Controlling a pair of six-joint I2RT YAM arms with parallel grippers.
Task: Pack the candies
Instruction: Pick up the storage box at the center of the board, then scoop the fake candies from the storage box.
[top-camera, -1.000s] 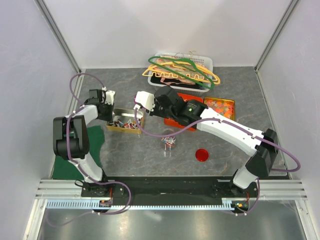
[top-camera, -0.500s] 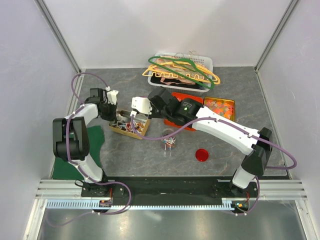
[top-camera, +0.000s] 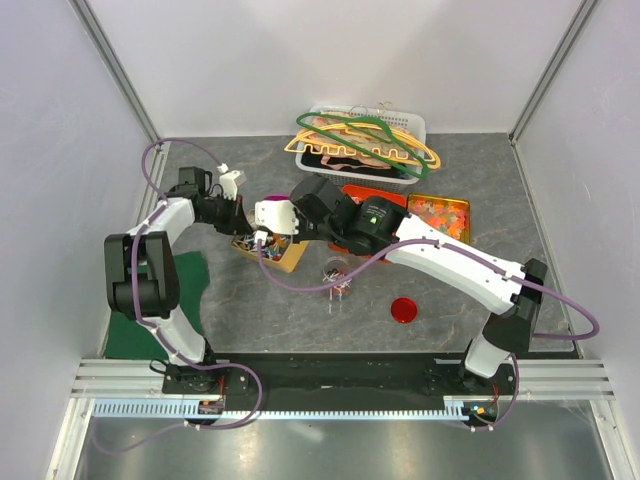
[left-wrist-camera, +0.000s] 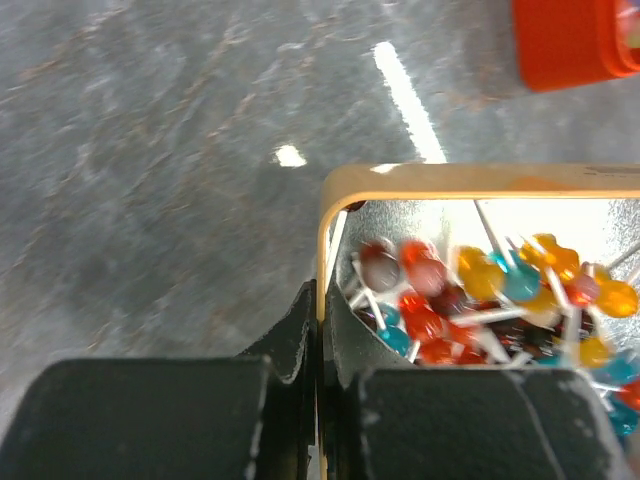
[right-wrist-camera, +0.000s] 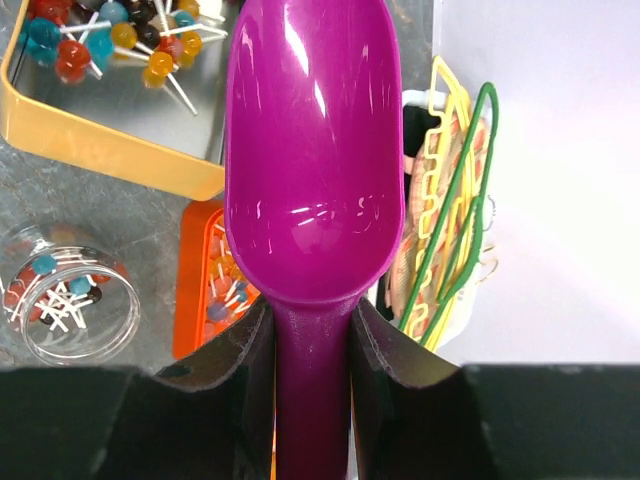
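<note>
Top external, change: the left fingers (top-camera: 226, 212), apart beside the yellow tin (top-camera: 272, 250) a second ago, are now pinched on its left rim, and the tin has swung askew.
Top external, right arm: the right fingers (top-camera: 300, 212) hold the purple scoop (top-camera: 272, 215) over the tin.
Top external, jar: the glass jar (top-camera: 338, 276) stands on the counter (top-camera: 250, 310) just right of the tin, with its red lid (top-camera: 404, 310) lying apart.
Left wrist, grip: the left fingers (left-wrist-camera: 290, 335) are together on the tin's wall, one inside and one outside.
Left wrist, candies (left-wrist-camera: 470, 300): small round sweets on white sticks, heaped in the tin close to the fingers.
Right wrist, grip: the right fingers (right-wrist-camera: 245, 360) are clamped on the scoop's handle; the bowl faces the camera.
Right wrist, surroundings: the tin is upper left, the jar holds a few candies lower left, and the hangers (right-wrist-camera: 450, 220) are on the right.
Meaning: the tin looks steadied for scooping, and most candies still await the jar.
</note>
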